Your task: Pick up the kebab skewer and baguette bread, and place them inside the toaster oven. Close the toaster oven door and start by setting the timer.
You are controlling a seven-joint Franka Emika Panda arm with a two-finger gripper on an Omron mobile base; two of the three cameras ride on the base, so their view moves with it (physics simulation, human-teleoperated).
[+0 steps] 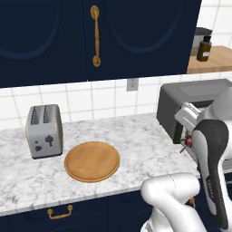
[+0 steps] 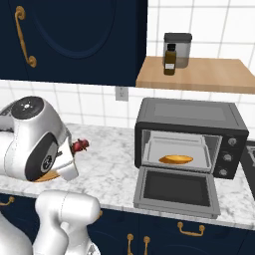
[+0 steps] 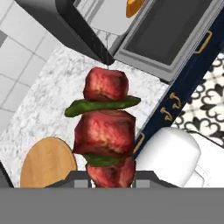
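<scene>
My gripper (image 3: 111, 181) is shut on the kebab skewer (image 3: 106, 127), a stick of red meat chunks and green pepper that points away from the hand. It hangs above the marble counter, left of the toaster oven (image 2: 191, 117). The skewer (image 2: 79, 145) juts from the hand beside the white arm, and its red tip (image 1: 188, 142) peeks out by the wrist. The toaster oven door (image 2: 174, 189) lies dropped open. The golden baguette bread (image 2: 175, 159) rests on the rack inside; its end (image 3: 133, 6) shows above the open door (image 3: 175, 30).
A round wooden board (image 1: 92, 161) lies mid-counter, with a silver two-slot toaster (image 1: 44, 130) to its left. Above the oven, a wooden shelf (image 2: 209, 74) carries a brown bottle (image 2: 170, 60) and a jar. Navy upper cabinets (image 1: 54, 36) overhang the counter's back.
</scene>
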